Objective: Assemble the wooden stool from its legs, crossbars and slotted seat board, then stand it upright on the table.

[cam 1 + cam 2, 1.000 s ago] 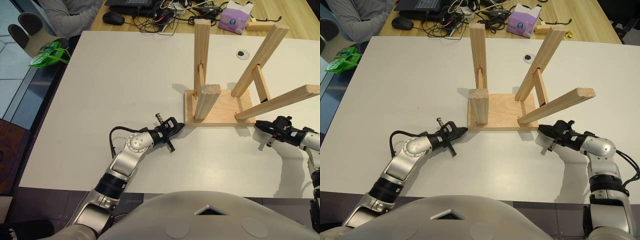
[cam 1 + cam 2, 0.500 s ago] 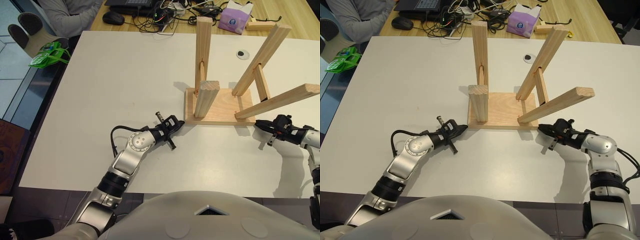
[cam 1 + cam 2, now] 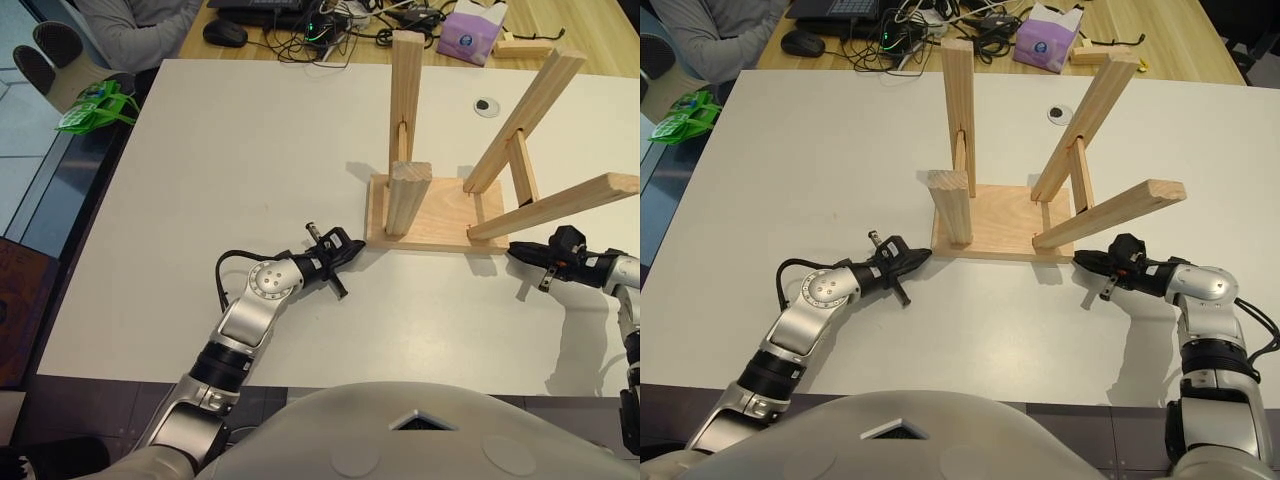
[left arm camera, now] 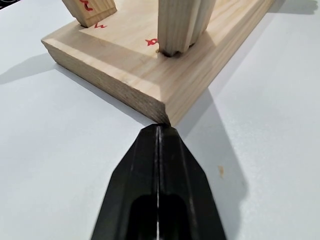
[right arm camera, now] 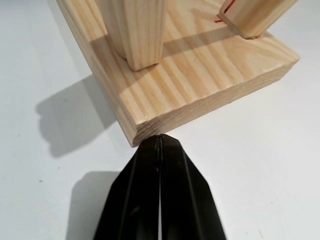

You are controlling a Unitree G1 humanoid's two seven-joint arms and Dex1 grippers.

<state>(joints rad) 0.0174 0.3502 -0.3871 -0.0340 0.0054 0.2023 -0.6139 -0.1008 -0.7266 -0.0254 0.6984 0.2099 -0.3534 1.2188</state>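
Observation:
The wooden stool lies upside down, its seat board [image 3: 440,222] flat on the white table. Two tall legs [image 3: 405,85] [image 3: 528,105] stick up at the far side, joined to crossbars [image 3: 522,165]. A leg [image 3: 405,200] stands at the near left, and another leg [image 3: 560,205] slants low to the right. My left gripper [image 3: 358,247] is shut and empty, its tip touching the board's near left corner [image 4: 161,117]. My right gripper [image 3: 513,250] is shut and empty too, its tip [image 5: 160,139] against the near right corner [image 5: 145,127].
A small white disc with a black spot [image 3: 485,107] lies on the table behind the stool. Past the far edge are cables [image 3: 330,25], a mouse [image 3: 222,32] and a purple tissue box [image 3: 470,35]. A green object [image 3: 95,108] sits off the left edge. Bare tabletop spreads left and front.
Both shut grippers stay at the board's near corners. The near left leg's top has leaned slightly to the left. The whole view has shifted a little.

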